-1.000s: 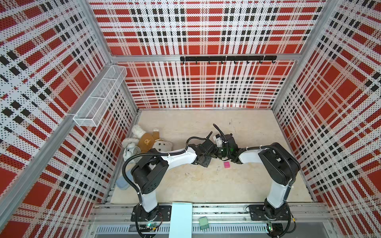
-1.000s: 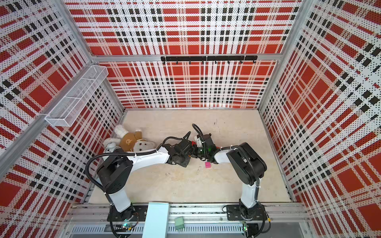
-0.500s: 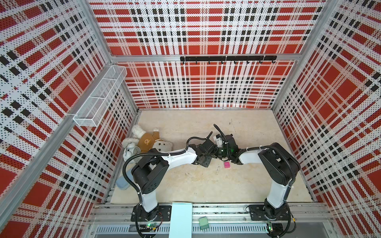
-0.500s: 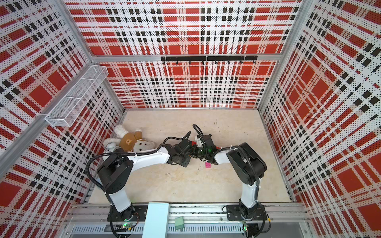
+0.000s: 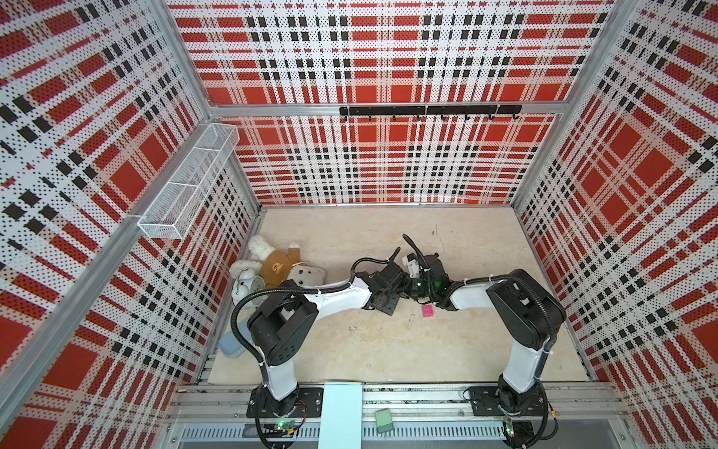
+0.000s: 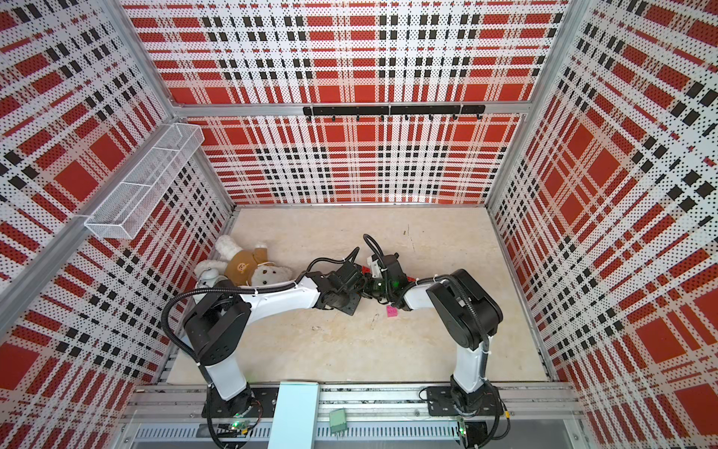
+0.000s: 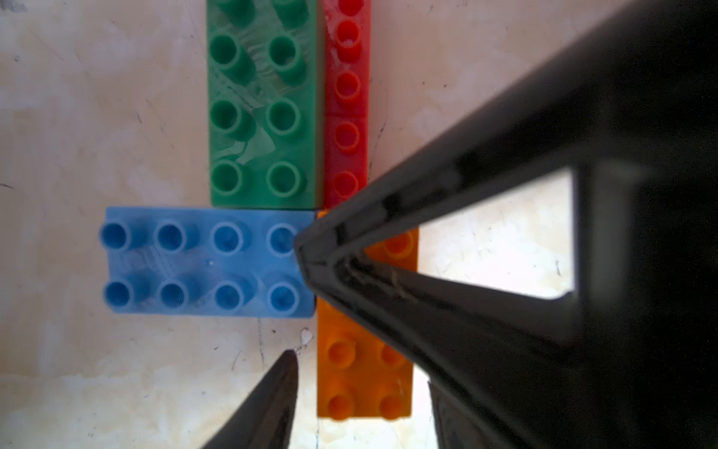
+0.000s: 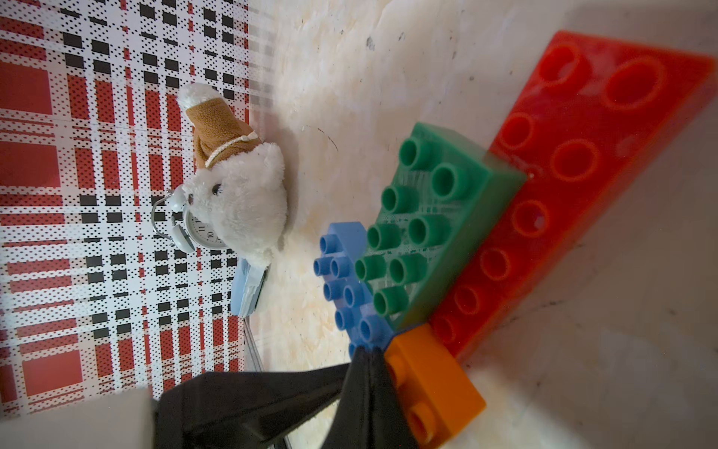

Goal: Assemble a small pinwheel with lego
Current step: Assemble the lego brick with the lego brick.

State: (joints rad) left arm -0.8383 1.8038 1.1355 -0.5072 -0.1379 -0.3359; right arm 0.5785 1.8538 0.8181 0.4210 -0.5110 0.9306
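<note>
At pinwheel (image 7: 268,217): left gripper (image 7: 359,369) parted, clear of orange brick (image 7: 349,330) edges; right gripper (image 8: 365,361) closed.

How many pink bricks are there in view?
1: the pink brick lies alone on the table beside the right arm, apart from the joined bricks. Others may be hidden.

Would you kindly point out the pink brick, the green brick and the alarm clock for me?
pink brick (image 5: 427,311): in a top view, its studded top.
green brick (image 7: 266,105): left wrist view, middle of its studded top.
alarm clock (image 8: 201,230): right wrist view, its dial.
</note>
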